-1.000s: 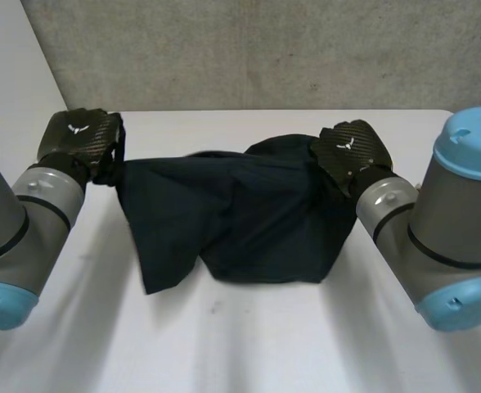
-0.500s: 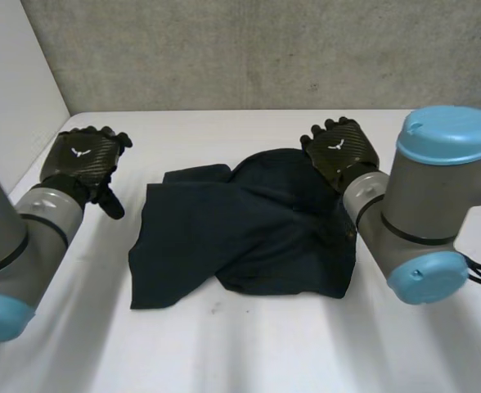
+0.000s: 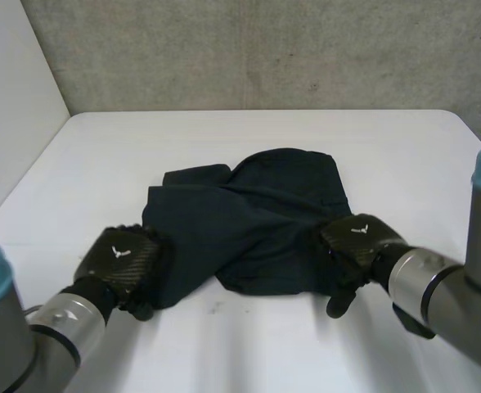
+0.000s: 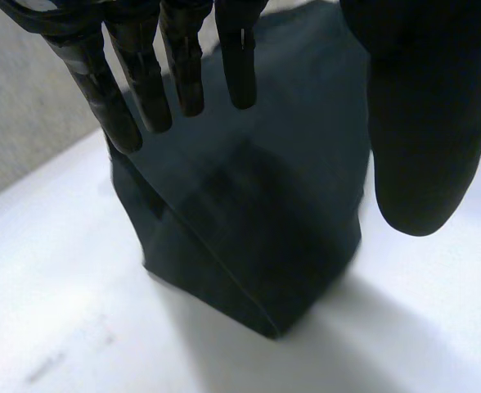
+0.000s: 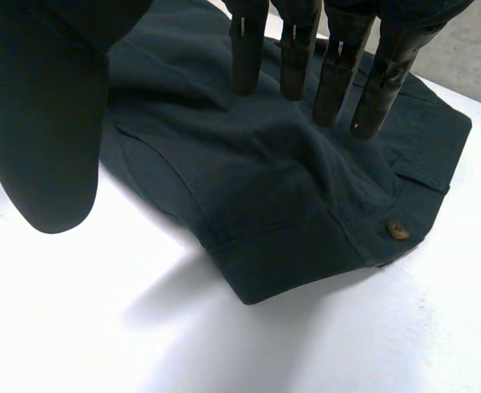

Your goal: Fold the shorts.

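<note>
Dark navy shorts (image 3: 249,225) lie crumpled in the middle of the white table (image 3: 249,139). My left hand (image 3: 119,260) is at their near left corner, open, with straight fingers (image 4: 183,65) held over that corner of the shorts (image 4: 249,213) and nothing gripped. My right hand (image 3: 357,243) is at the near right edge, also open. Its fingers (image 5: 339,65) hover above the shorts (image 5: 257,180), close to a brown button (image 5: 397,230).
A grey wall (image 3: 265,49) runs behind the table's far edge, and a white panel (image 3: 7,106) stands at the left. Bare table surrounds the shorts on all sides.
Both hands have let go of the shorts' far corners and come back to the near edge. The shorts have dropped and now lie on the table.
</note>
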Motion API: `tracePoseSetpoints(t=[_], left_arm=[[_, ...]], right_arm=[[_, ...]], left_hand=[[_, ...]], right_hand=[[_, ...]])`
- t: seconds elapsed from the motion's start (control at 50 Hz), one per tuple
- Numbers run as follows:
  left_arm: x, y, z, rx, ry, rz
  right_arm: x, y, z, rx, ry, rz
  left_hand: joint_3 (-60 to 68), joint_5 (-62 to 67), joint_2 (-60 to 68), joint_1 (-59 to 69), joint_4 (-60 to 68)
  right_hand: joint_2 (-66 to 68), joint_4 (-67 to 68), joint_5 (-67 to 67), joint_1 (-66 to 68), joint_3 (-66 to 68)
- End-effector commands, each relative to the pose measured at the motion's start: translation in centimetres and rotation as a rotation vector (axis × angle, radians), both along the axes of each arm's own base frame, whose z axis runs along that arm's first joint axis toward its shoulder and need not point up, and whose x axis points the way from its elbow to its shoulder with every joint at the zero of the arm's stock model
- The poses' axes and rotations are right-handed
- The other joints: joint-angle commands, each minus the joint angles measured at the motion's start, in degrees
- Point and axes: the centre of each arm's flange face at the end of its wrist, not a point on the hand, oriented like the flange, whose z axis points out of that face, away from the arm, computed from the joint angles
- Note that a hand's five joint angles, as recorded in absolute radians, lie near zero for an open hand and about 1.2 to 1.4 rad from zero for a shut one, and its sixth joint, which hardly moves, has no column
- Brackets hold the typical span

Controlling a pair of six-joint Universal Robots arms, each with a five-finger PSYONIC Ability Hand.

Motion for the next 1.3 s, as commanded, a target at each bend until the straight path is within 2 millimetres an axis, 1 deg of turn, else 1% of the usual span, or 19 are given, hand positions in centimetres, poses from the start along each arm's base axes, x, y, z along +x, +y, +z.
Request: tracePoseSetpoints(t=[0.02,0.2,0.28,0.36,0.4,0.5,0.58,0.6,0.66,0.68,0.76,0.84,0.9,0.96,1.02,1.1,1.16,1.22,1.3], left_arm=[[-0.6,-2.0,-2.5,-0.005,-0.003,0.018],[-1.1,-3.7,-3.5,-0.038,-0.016,0.073],[-1.3,-4.4,-4.0,-0.032,-0.024,0.078],[-1.6,-4.9,-4.5,-0.024,-0.028,0.077],[-1.7,-5.2,-4.8,-0.022,-0.029,0.077],[-2.0,-5.6,-4.2,-0.052,-0.013,0.073],[-2.1,-5.9,-1.5,-0.139,0.033,0.076],[-1.9,-6.0,0.2,-0.185,0.056,0.085],[-1.7,-5.9,2.8,-0.253,0.092,0.091],[-1.6,-5.9,4.6,-0.303,0.118,0.092],[-1.1,-5.4,8.8,-0.397,0.170,0.100],[-0.3,-5.0,10.5,-0.385,0.169,0.114],[-0.3,-4.8,10.5,-0.354,0.155,0.111],[-0.1,-4.8,9.6,-0.303,0.128,0.117],[-0.6,-5.6,6.0,-0.197,0.071,0.116],[-1.4,-6.8,3.0,-0.123,0.026,0.106],[-2.3,-8.8,2.6,-0.138,0.033,0.106],[-3.0,-10.8,2.7,-0.175,0.048,0.115],[-4.4,-14.4,6.1,-0.330,0.121,0.140]], right_arm=[[0.4,0.0,-3.1,-0.034,-0.079,-0.028],[0.8,-2.0,-6.2,-0.060,-0.070,-0.083],[0.9,-2.6,-6.9,-0.084,-0.058,-0.097],[1.3,-3.5,-7.5,-0.108,-0.061,-0.104],[1.4,-3.9,-7.8,-0.124,-0.055,-0.105],[1.5,-4.6,-7.0,-0.183,-0.019,-0.104],[1.5,-5.5,-5.3,-0.255,0.008,-0.091],[1.5,-5.7,-3.8,-0.296,0.021,-0.082],[1.5,-5.8,-0.7,-0.375,0.050,-0.061],[1.5,-5.7,1.5,-0.425,0.074,-0.046],[1.4,-5.7,5.8,-0.508,0.153,-0.002],[1.5,-5.5,8.7,-0.537,0.225,0.037],[1.6,-5.3,9.7,-0.534,0.259,0.060],[1.9,-5.6,8.3,-0.476,0.316,0.108],[2.4,-6.1,6.1,-0.426,0.370,0.150],[3.0,-7.1,3.6,-0.412,0.429,0.186],[3.9,-8.7,1.8,-0.436,0.430,0.185],[4.6,-9.9,1.3,-0.483,0.410,0.165],[6.0,-12.9,3.1,-0.671,0.329,0.091]], left_hand=[[1.63,1.66,1.67,1.85,1.69],[2.13,2.16,2.17,2.36,2.19],[3.14,3.17,3.18,3.36,3.20],[7.32,7.35,7.36,7.55,7.39],[19.74,19.77,19.78,19.97,19.81],[58.07,58.10,58.11,58.29,58.13],[58.12,58.15,58.16,58.35,58.19],[58.12,58.15,58.16,58.35,58.19],[58.12,58.15,58.16,58.35,58.19],[58.12,58.15,58.16,58.35,58.19],[58.12,58.15,58.16,58.35,58.19],[58.12,58.15,58.16,58.35,58.19],[58.12,58.15,58.16,58.35,58.19],[58.12,58.15,58.16,58.35,58.19],[58.12,58.15,58.16,58.35,58.19],[58.12,58.15,58.16,58.35,58.19],[58.12,58.15,58.16,58.35,58.19],[58.12,58.15,58.16,58.35,58.19],[58.12,58.15,58.16,58.35,58.19]], right_hand=[[4.17,3.57,4.12,6.42,3.59],[8.53,7.93,8.48,10.79,7.95],[17.09,16.49,17.04,19.35,16.51],[34.90,34.30,34.85,37.16,34.32],[58.75,58.15,58.70,61.00,58.17],[60.96,60.36,60.91,63.22,60.38],[60.96,60.36,60.91,63.22,60.38],[60.96,60.36,60.91,63.22,60.38],[60.96,60.36,60.91,63.22,60.38],[60.96,60.36,60.91,63.22,60.38],[60.96,60.36,60.91,63.22,60.38],[60.96,60.36,60.91,63.22,60.38],[60.96,60.36,60.91,63.22,60.38],[60.96,60.36,60.91,63.22,60.38],[60.96,60.36,60.91,63.22,60.38],[60.96,60.36,60.91,63.22,60.38],[60.96,60.36,60.91,63.22,60.38],[60.96,60.36,60.91,63.22,60.38],[60.96,60.36,60.91,63.22,60.38]])
